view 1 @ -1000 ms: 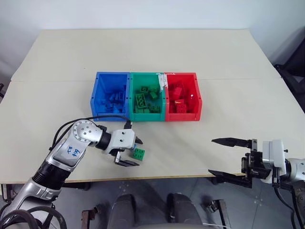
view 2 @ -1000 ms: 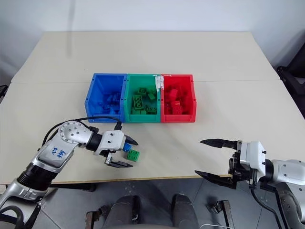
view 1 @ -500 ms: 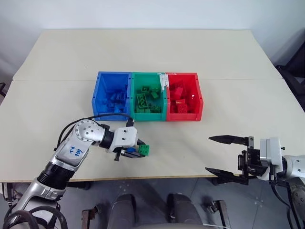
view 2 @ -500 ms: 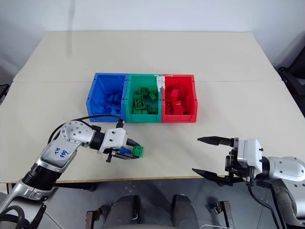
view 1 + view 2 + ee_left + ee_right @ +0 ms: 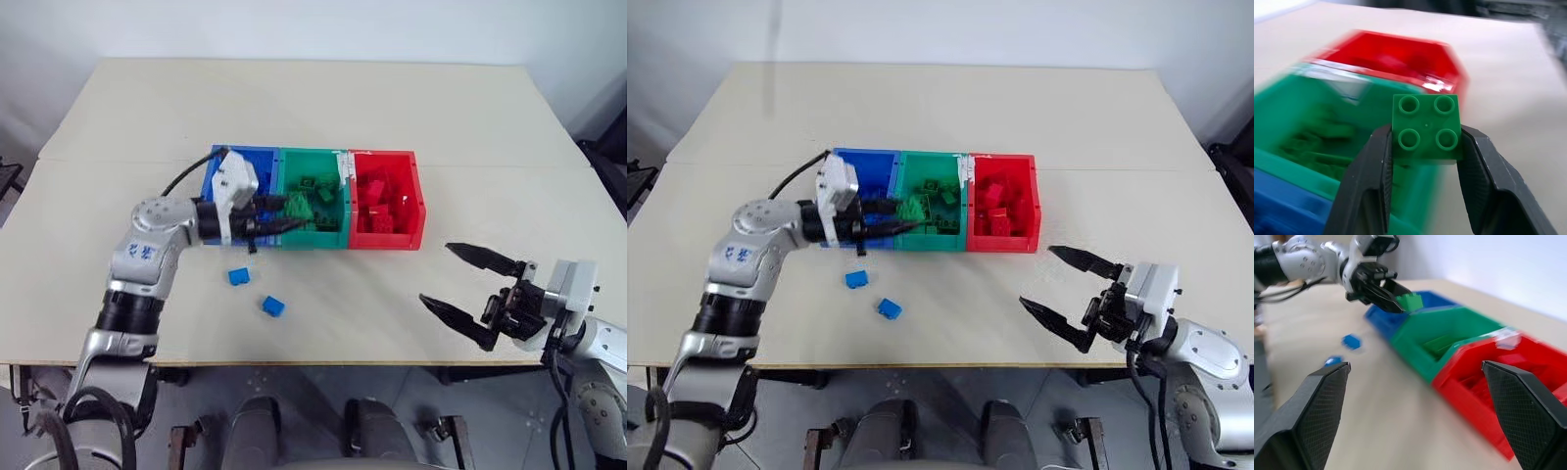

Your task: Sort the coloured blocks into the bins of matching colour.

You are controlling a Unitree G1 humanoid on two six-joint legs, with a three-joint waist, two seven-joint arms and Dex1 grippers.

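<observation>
Green block (image 5: 1426, 129) between black fingers (image 5: 1370, 181), green bin (image 5: 1312, 107) behind

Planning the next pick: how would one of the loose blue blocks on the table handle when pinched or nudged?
The nearer blue block looks like rigid plastic, so probably stiff and light. Its boxy shape should slide rather than roll. Smooth sides might slip, though the left claw holds a similar green block by its sides.

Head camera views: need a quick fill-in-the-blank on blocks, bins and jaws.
1. The left gripper has its jaws shut on a small studded plastic ____ block.
2. Two small ____ plastic blocks lie loose on the beige table.
3. The right gripper has its jaws ____.
Missing: green; blue; open
</observation>
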